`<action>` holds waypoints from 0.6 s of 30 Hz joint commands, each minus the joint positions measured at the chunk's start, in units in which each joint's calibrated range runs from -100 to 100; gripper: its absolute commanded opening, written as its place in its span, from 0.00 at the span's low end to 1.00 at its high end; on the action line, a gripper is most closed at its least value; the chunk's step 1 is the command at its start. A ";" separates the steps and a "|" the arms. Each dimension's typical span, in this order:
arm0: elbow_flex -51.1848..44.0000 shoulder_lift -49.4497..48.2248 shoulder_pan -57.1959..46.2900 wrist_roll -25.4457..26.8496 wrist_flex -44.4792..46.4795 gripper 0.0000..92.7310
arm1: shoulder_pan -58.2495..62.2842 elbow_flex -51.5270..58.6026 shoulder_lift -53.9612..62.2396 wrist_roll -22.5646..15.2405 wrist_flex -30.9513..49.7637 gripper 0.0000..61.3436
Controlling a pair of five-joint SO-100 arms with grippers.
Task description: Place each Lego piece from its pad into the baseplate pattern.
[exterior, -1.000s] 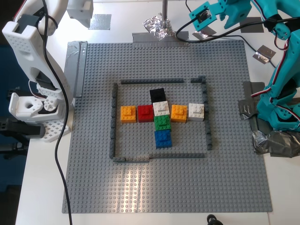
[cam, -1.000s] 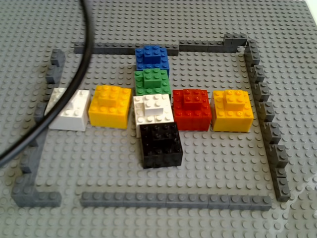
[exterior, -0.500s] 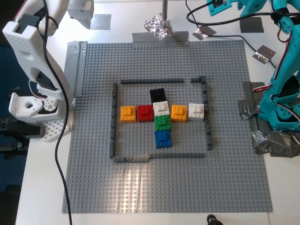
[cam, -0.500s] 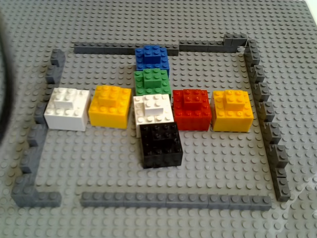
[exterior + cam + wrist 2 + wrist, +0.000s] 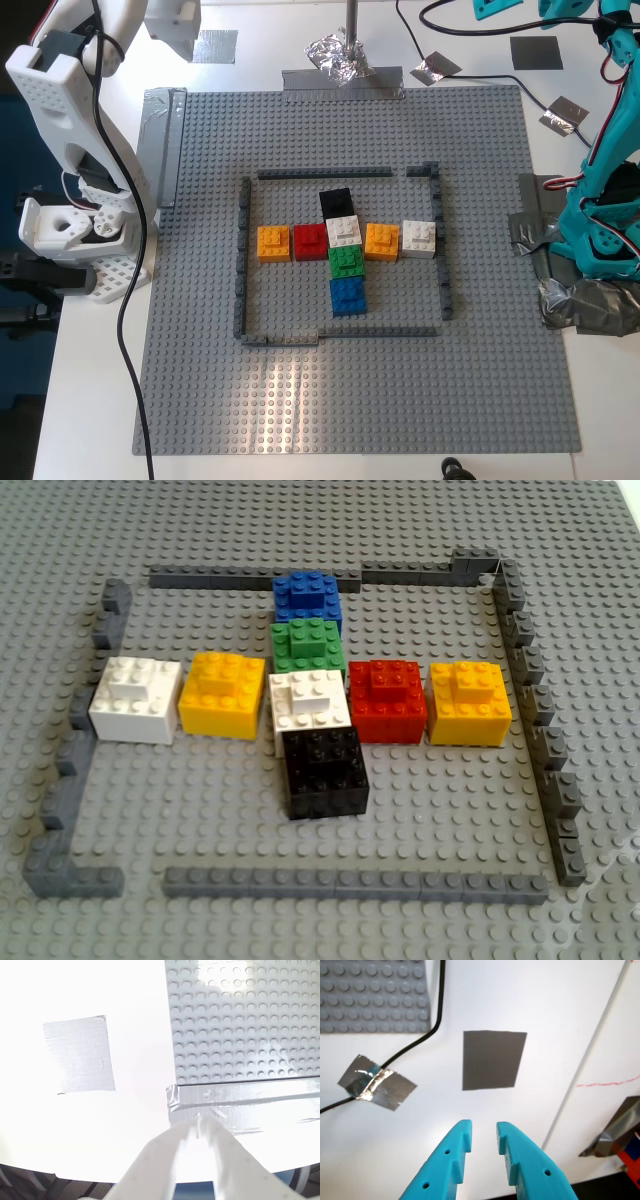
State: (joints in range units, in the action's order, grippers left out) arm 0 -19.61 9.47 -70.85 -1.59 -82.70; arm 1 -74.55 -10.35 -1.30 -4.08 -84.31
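Black brick (image 5: 336, 201) and blue brick (image 5: 348, 296) on baseplate (image 5: 480, 380), fingers (image 5: 457, 1147) seemingly empty.

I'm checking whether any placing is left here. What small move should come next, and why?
Probably none beyond easing both arms back to rest. The black brick and blue brick already sit in the baseplate cluster. My first gripper is empty over a bare pad; my second gripper is empty too.

Exterior view: overhead, far, whole baseplate (image 5: 350, 270). Other view: close, low, from its 12 o'clock edge, flipped; both share brick cluster (image 5: 300, 715). Wrist views face table (image 5: 560, 1020).
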 commanded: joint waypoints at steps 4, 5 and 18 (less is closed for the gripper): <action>-0.39 -4.40 -0.43 -0.24 0.27 0.06 | -0.06 -3.96 0.61 -0.58 0.02 0.00; -0.12 -4.49 -0.50 -0.24 0.27 0.06 | 0.15 -4.14 0.61 -0.73 -0.39 0.00; -0.12 -4.49 -0.35 -0.29 0.35 0.06 | 0.15 -4.51 1.21 -0.83 -1.69 0.00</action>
State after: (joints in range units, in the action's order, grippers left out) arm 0 -19.51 8.20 -70.85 -1.59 -82.70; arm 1 -74.55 -10.35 -1.64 -4.96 -85.92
